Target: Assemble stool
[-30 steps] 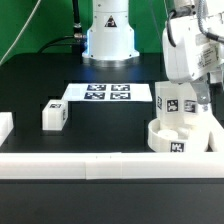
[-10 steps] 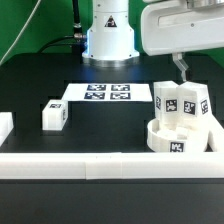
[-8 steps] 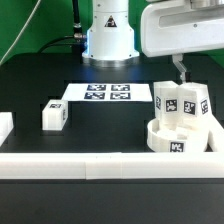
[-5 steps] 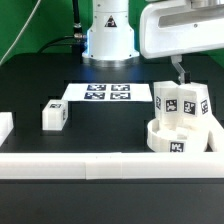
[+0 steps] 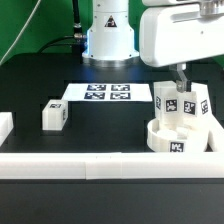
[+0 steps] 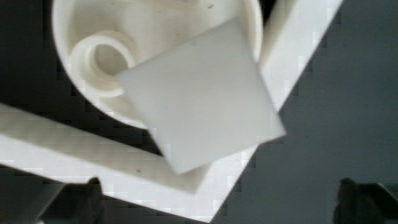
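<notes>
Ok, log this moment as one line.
end effector: open, above seat | two legs: upright on seat | third leg: loose on table

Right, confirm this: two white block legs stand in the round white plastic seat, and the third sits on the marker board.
Wrong in one respect: the third white block leg sits on the black table, apart from the marker board, as the exterior view shows.

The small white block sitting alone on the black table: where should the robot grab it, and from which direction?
Take the loose leg by its two flat opposite side faces, coming straight down from above. It sits by itself on the table with free room on both sides, and those parallel faces offer even surfaces to squeeze.
</notes>
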You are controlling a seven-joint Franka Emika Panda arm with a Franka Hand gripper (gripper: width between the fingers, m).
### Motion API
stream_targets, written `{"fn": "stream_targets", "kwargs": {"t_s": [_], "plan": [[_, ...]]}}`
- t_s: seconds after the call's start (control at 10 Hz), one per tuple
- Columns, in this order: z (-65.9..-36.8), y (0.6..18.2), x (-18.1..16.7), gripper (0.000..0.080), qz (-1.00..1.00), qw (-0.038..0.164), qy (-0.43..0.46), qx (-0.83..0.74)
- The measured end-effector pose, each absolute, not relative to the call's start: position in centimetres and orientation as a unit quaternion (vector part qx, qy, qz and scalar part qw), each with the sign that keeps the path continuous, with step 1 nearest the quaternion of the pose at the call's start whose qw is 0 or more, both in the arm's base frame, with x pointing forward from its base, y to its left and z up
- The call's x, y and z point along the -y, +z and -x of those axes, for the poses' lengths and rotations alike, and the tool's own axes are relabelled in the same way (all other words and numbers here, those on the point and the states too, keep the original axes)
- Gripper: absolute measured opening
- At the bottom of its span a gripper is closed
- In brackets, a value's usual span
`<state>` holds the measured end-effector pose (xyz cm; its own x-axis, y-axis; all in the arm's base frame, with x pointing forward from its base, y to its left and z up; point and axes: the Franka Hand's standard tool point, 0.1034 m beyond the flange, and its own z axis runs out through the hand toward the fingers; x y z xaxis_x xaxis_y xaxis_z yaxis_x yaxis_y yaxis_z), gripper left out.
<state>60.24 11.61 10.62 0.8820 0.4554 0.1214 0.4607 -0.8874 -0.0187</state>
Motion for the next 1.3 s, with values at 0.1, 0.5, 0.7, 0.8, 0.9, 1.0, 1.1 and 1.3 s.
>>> {"fn": "stream_targets", "kwargs": {"t_s": [0.1,0.5,0.7,0.8,0.9,1.0,1.1,1.3], "plan": [[-60.2,10.6,-11.6,0.0649,0.964,0.021,-0.057,0.26],[-59.5,9.5,-11.7,0.0649,0.943,0.011,-0.053,0.327],[-59.2,8.9,-11.0,0.0649,0.945,0.01,-0.05,0.324],[-59.0,8.7,-10.9,0.0649,0.946,0.01,-0.048,0.321],[-58.9,8.6,-10.9,0.0649,0.946,0.01,-0.047,0.32],[-58.9,8.6,-10.9,0.0649,0.947,0.01,-0.047,0.318],[-58.9,8.6,-10.9,0.0525,0.947,0.011,-0.047,0.317],[-58.9,8.6,-11.0,0.0335,0.947,0.01,-0.048,0.318]]}}
